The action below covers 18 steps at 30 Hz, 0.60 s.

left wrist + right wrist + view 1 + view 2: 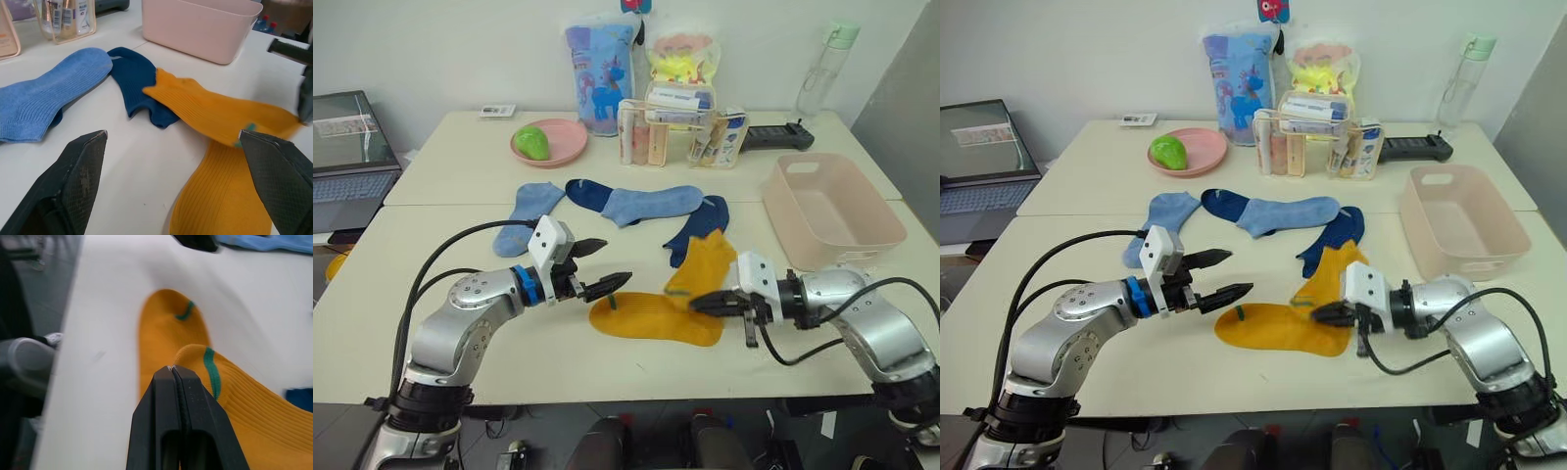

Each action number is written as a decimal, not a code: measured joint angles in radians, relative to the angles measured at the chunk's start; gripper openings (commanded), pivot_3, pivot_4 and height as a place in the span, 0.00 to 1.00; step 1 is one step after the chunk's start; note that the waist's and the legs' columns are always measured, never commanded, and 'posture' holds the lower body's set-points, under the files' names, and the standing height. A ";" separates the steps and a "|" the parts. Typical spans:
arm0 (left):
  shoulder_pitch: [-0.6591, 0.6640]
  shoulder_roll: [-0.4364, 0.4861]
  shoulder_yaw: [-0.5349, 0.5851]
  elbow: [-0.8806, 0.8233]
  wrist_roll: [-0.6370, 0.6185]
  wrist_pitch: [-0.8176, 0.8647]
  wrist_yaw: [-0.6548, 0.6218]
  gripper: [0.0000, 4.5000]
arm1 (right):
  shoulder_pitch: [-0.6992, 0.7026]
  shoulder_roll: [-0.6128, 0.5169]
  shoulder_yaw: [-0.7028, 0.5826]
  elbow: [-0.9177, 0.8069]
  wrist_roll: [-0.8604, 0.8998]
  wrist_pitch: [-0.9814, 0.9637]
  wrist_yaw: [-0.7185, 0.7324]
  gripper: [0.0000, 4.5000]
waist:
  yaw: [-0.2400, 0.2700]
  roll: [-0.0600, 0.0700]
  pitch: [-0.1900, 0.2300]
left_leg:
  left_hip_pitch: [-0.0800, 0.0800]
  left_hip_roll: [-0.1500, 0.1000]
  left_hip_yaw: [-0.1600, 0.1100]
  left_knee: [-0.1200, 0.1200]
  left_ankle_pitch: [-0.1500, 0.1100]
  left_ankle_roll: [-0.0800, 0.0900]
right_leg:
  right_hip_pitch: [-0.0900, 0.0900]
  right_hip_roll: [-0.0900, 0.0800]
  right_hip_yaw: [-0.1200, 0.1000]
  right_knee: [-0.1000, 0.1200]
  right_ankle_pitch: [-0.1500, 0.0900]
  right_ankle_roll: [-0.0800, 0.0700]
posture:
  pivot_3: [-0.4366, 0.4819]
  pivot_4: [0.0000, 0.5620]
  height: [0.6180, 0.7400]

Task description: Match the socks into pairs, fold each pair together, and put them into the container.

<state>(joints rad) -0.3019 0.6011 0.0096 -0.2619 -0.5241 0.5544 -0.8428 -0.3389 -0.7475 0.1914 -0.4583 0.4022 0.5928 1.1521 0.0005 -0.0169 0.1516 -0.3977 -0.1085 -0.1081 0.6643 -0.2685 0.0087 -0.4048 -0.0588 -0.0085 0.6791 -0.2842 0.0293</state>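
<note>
R wrist cam shows the right gripper (pixel 174 369) pinched closed at the toe of one yellow sock (pixel 230 396), which head cam only hints at. Count: 2 yellow, 2 light blue (pixel 651 204), 2 navy (pixel 701 227), on the table (pixel 440 230). Left gripper (pixel 603 266) wide open, holding nothing, by the flat yellow sock (pixel 651 318). Container (pixel 832 209) empty, far right.

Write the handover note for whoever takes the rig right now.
Left gripper: open, empty, above the table by the yellow socks.
Right gripper: shut on a yellow sock, which lies partly over the other yellow sock.
Two light blue socks and two navy socks lie loose behind.
Tub: empty.
Done: yellows brought together.
Left: fold and put away all three pairs.
</note>
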 measured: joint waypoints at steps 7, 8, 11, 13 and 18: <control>-0.083 -0.052 -0.072 0.046 0.036 -0.020 -0.022 1.00 | 0.022 -0.065 -0.013 -0.111 0.172 0.217 -0.004 0.01 | 0.003 -0.001 0.000 | -0.001 0.000 0.000 0.000 0.000 0.000 | 0.000 0.000 -0.001 -0.001 0.000 0.000 | 0.48 0.27 1.00; -0.097 -0.062 -0.096 0.055 0.044 -0.020 -0.023 1.00 | 0.033 -0.079 -0.011 -0.114 0.169 0.223 -0.006 0.01 | 0.005 -0.001 0.000 | -0.001 0.000 0.000 0.000 0.000 0.000 | 0.000 0.000 -0.001 -0.001 0.000 0.000 | 0.48 0.27 1.00; -0.142 -0.088 -0.170 0.106 0.098 -0.040 -0.038 1.00 | 0.061 -0.105 0.009 -0.115 0.167 0.227 -0.014 0.01 | 0.007 -0.001 0.000 | -0.001 0.000 0.000 0.000 0.000 0.000 | 0.000 0.000 -0.001 -0.001 0.000 0.000 | 0.48 0.27 1.00; -0.173 -0.108 -0.210 0.143 0.134 -0.062 -0.044 1.00 | 0.082 -0.120 0.018 -0.118 0.170 0.231 -0.014 0.01 | 0.007 -0.002 0.001 | -0.001 0.000 0.000 0.000 0.000 0.000 | 0.000 0.000 -0.001 -0.001 0.000 0.000 | 0.48 0.27 1.00; -0.243 -0.140 -0.279 0.259 0.216 -0.119 -0.073 1.00 | 0.157 -0.189 0.015 -0.178 0.221 0.287 -0.010 0.01 | 0.008 -0.002 0.001 | -0.001 0.000 0.000 0.000 0.000 0.000 | 0.000 0.000 -0.001 -0.001 0.000 0.000 | 0.48 0.27 1.00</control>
<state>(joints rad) -0.5449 0.4612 -0.2692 -0.0033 -0.3082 0.4353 -0.9154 -0.1821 -0.9367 0.2065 -0.6364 0.6233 0.8798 1.1424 0.0084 -0.0190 0.1525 -0.3988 -0.1087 -0.1082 0.6647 -0.2685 0.0088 -0.4046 -0.0592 -0.0095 0.6785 -0.2842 0.0294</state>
